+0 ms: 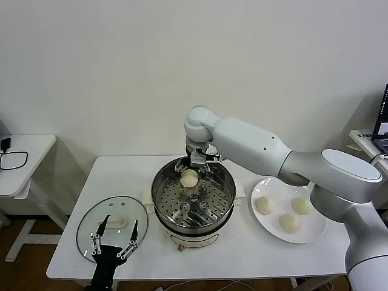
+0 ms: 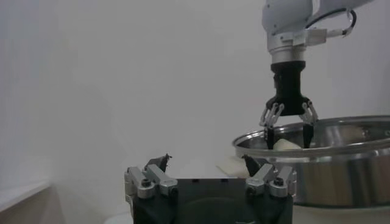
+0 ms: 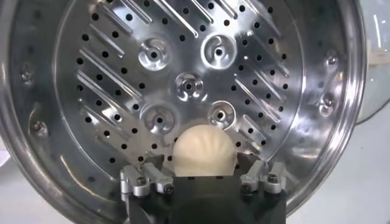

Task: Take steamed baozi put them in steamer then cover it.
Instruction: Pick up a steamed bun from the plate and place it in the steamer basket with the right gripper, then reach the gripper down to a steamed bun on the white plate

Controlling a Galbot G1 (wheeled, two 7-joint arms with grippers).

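Inside the steamer (image 1: 193,200), on the perforated tray at its far side, sits one steamed baozi (image 1: 189,177) with the pleated top facing up. The right gripper (image 1: 197,162) hangs directly above this bun; its fingers are spread on both sides of the bun and do not pinch it. No brand name or other writing can be read on the steamer or on anything else.

Right of the steamer, three more baozi (image 1: 281,213) lie on a white plate (image 1: 315,233), well apart from the pot. Left of the steamer, the glass cover (image 1: 91,227) lies flat on the white table (image 1: 242,254), the long axis of its white oblong handle (image 1: 115,223) running left to right. The left gripper (image 1: 114,242) hovers over the near edge of the cover, its fingers spread wide, pinching nothing.
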